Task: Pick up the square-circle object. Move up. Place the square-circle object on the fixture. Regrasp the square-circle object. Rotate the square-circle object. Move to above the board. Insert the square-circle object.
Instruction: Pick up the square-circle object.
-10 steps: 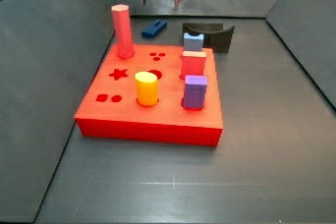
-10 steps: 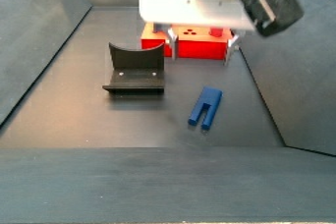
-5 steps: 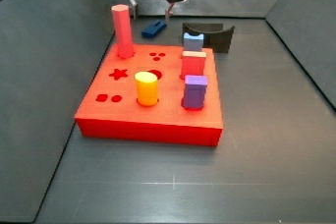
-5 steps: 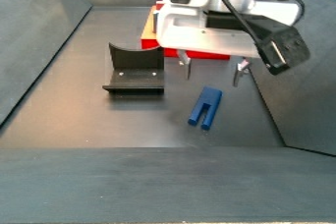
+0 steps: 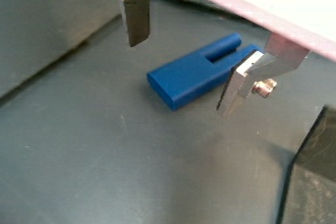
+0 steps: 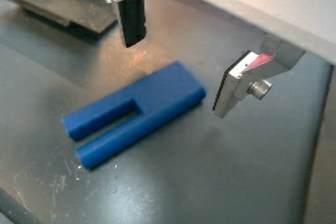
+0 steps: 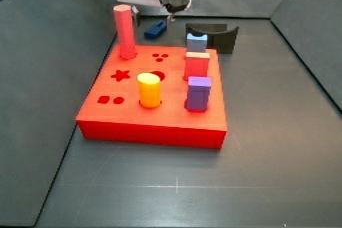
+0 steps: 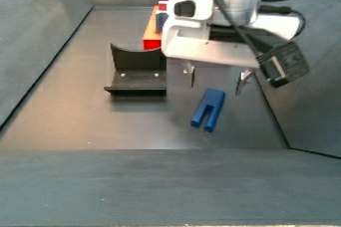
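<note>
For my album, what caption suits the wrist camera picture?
Open two-finger gripper poised just above the slim dark blue slotted peg lying on the grey floor, not yet gripping it.

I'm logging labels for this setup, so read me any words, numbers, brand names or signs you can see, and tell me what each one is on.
None: no readable text, number or logo shows in any view.
The board, the fixture, the square-circle object and the open gripper above it all look unmarked.
</note>
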